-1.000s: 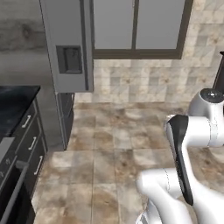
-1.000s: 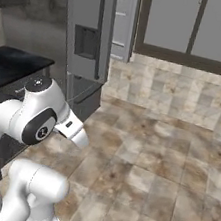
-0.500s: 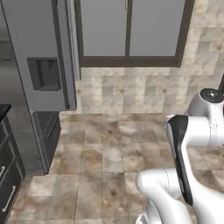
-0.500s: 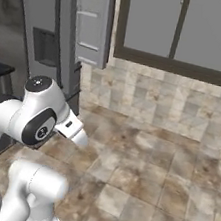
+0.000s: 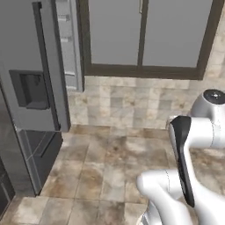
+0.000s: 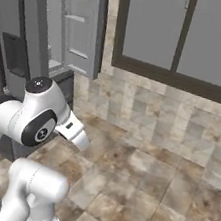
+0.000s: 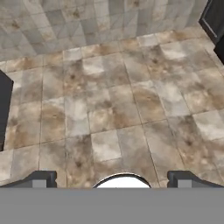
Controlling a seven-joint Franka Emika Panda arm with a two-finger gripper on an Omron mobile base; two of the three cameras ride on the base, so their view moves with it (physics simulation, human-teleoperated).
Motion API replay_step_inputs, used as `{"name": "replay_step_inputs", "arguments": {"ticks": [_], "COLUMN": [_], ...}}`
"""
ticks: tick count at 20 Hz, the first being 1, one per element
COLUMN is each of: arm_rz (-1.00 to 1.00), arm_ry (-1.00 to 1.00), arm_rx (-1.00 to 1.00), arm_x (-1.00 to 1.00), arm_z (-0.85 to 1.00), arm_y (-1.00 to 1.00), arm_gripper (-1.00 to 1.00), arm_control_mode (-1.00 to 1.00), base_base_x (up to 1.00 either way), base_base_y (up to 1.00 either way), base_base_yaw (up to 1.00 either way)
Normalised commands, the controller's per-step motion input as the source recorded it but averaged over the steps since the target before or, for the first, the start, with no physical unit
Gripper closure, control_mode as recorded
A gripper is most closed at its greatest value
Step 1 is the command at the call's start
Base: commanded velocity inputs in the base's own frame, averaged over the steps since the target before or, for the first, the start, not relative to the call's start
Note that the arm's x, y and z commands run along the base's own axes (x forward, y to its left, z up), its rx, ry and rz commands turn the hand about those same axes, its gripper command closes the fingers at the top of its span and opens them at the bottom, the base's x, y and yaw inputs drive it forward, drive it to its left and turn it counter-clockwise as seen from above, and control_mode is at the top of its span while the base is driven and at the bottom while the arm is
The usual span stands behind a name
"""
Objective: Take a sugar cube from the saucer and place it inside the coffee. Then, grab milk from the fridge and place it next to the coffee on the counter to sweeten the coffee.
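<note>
The fridge [image 5: 30, 66] is a tall light-grey appliance at the left, with a dark dispenser panel and a long dark handle. One of its doors [image 5: 70, 44] stands open and shows pale door shelves; the right base view has the same door [image 6: 81, 22] at upper left. In the hand view my gripper [image 7: 113, 178] is open over bare tiled floor, its dark fingertips [image 7: 43, 178] far apart with nothing between them. The sugar cube, saucer, coffee, milk and counter are out of view.
A grey two-panel unit in a dark brown frame [image 5: 145, 39] fills the wall ahead, above beige wall tiles. Brown stone floor tiles [image 5: 110, 162] stretch between me and the fridge. A dark lower drawer [image 5: 44, 151] sits at the fridge's foot.
The whole picture has shifted, so the base has moved: the black counter slid out at the left and the fridge now looms larger. The gripper stays open.
</note>
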Motion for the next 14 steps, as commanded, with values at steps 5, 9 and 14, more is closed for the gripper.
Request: {"name": "replay_step_inputs", "arguments": {"ticks": [5, 9, 14], "arm_rz": [0.00, 0.00, 0.00], "arm_ry": [0.00, 0.00, 0.00], "arm_rx": [0.00, 0.00, 0.00], "arm_x": [0.00, 0.00, 0.00], "arm_z": [0.00, 0.00, 0.00], "arm_y": [0.00, 0.00, 0.00], "arm_gripper": [-1.00, -1.00, -1.00], "arm_control_mode": [1.00, 1.00, 1.00], "base_base_x": [0.94, 0.90, 0.99], "base_base_y": [-0.67, -0.76, -0.95], "base_base_yaw": [0.61, 0.63, 0.49]}}
